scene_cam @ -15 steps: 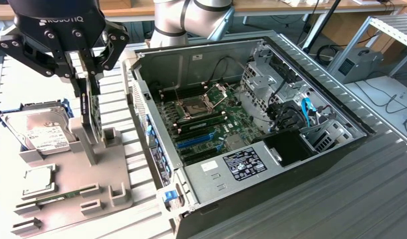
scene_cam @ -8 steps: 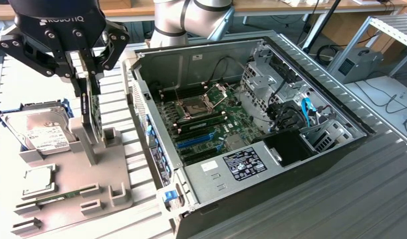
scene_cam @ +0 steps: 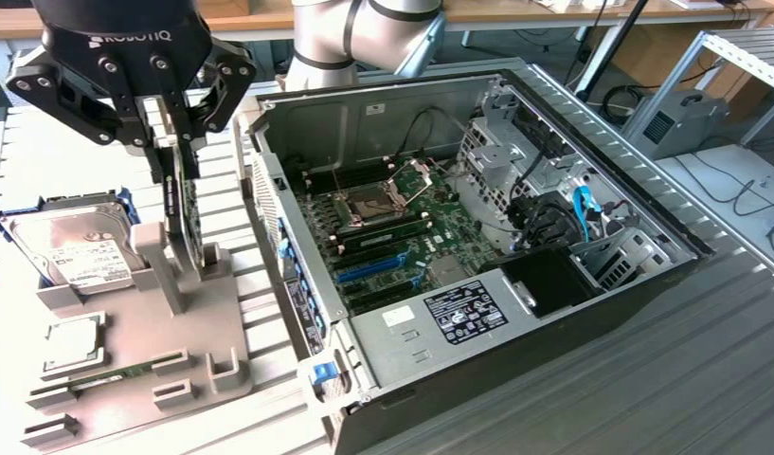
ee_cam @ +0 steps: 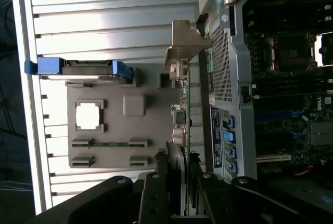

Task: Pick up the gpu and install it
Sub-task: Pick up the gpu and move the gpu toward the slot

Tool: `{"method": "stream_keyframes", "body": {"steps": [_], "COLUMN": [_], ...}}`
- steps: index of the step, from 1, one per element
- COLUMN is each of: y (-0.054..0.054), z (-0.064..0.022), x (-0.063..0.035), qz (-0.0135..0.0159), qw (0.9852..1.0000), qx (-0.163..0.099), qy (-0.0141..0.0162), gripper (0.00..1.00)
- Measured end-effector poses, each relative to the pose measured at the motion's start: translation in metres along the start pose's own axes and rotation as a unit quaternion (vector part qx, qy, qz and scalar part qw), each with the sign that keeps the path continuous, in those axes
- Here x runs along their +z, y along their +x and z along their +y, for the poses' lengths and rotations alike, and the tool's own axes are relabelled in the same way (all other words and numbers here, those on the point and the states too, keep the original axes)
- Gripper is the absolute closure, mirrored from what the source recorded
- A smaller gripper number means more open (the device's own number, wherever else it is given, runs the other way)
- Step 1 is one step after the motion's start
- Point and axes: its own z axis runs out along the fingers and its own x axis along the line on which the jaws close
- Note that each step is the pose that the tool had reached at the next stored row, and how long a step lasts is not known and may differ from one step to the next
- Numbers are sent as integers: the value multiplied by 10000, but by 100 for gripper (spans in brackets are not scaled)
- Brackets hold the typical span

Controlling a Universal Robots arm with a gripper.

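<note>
1. Your gripper (scene_cam: 175,156) is clamped on the gpu (scene_cam: 181,218), which stands upright just beside the PC case (scene_cam: 349,123).
2. Likely light, stiff and fragile: grip the bare edge, not the components.

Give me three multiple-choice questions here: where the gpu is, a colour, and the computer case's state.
1. Where is the gpu?
A) flat on the table
B) upright in the claw, at the grey holder
C) on the floor
2. What colour is the hard drive's carrier?
A) red
B) blue
C) yellow
3. The computer case is:
A) closed
B) open, motherboard showing
C) upside down
Answers: 1 B, the claw holds it on edge at the holder; 2 B, its ends are blue; 3 B, the board lies bare.
</note>
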Motion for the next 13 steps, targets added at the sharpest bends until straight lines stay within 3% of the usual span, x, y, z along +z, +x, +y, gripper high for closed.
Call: {"method": "stream_keyframes", "body": {"steps": [13], "y": [-78], "z": [6], "x": [2], "qz": [0], "qw": [10000], "qx": [0], "qy": [0], "gripper": [74]}}
